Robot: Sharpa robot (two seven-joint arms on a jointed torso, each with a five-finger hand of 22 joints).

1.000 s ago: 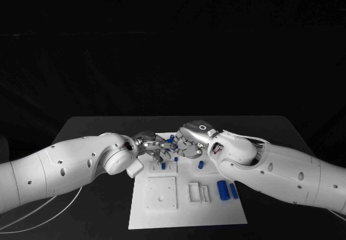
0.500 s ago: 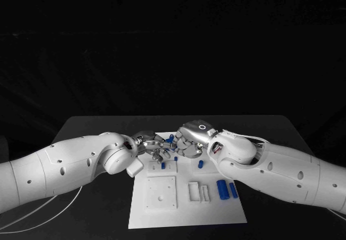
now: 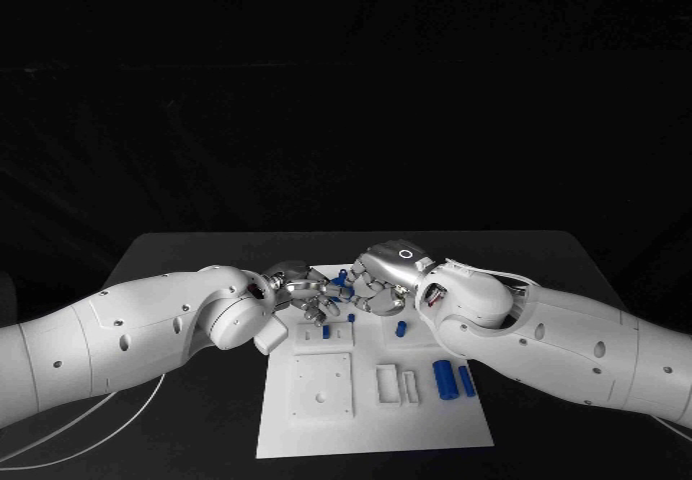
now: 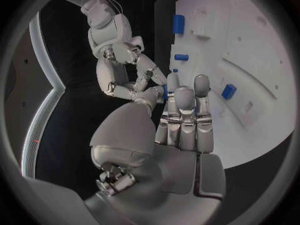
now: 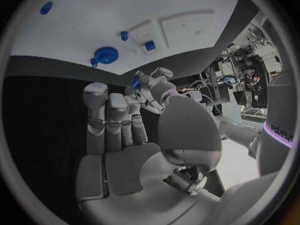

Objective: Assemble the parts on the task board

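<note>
Both robot hands meet over the far end of the white rectangular task board (image 3: pixel 368 400) on the black desk (image 3: pixel 188 250). The left robot hand (image 3: pixel 299 290) and the right robot hand (image 3: pixel 378 290) have fingertips together around a small blue plastic part (image 3: pixel 339 282) — which one holds it I cannot tell. Two blue cylinders (image 3: pixel 454 379) lie near the board's right edge.

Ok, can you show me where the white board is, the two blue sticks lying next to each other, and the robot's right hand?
task board (image 3: pixel 433 425), head view, bare near corner.
blue sticks (image 3: pixel 446 380), head view, middle of the bigger one.
right hand (image 3: pixel 378 290), head view, middle of the hand.
</note>
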